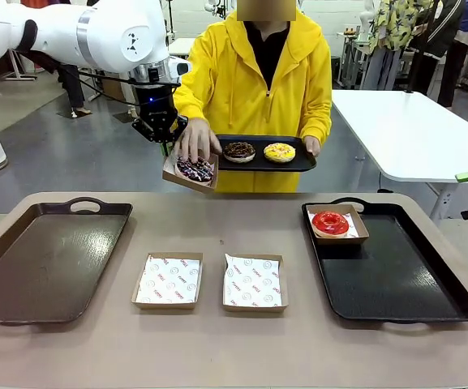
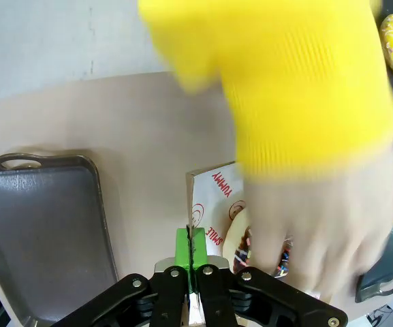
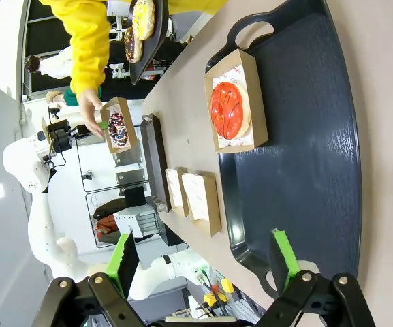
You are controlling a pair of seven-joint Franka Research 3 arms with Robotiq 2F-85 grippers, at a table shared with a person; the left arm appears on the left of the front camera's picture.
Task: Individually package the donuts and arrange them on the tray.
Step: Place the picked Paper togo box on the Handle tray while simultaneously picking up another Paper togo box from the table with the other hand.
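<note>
Nearest us, two paper-lined boxes (image 1: pixel 169 280) sit side by side in the middle of the table, between a brown tray (image 1: pixel 47 259) and a black tray (image 1: pixel 396 279). Our right gripper (image 3: pixel 201 244) hangs released, its fingers wide apart. The red donut (image 1: pixel 330 222) lies boxed in the black tray's far-left corner. Past the far edge, our left gripper (image 1: pixel 165 143) is clenched on the wall of a raised box (image 1: pixel 182 179) holding the purple-white sprinkled donut (image 1: pixel 195 169), with a person's hand (image 1: pixel 197 139) on it. The person's small tray (image 1: pixel 300 164) carries the chocolate donut (image 1: pixel 239 151) and the yellow donut (image 1: pixel 279 151).

the red donut (image 1: pixel 330 223) was glossy; the yellow donut (image 1: pixel 279 151) had coloured sprinkles, the chocolate donut (image 1: pixel 238 150) pale crumbs, the purple-white donut (image 1: pixel 194 169) dark icing. brown boxes (image 1: pixel 167 306) held white paper printed red. the sleeve (image 1: pixel 191 89) was yellow, the table (image 1: pixel 217 348) tan.
</note>
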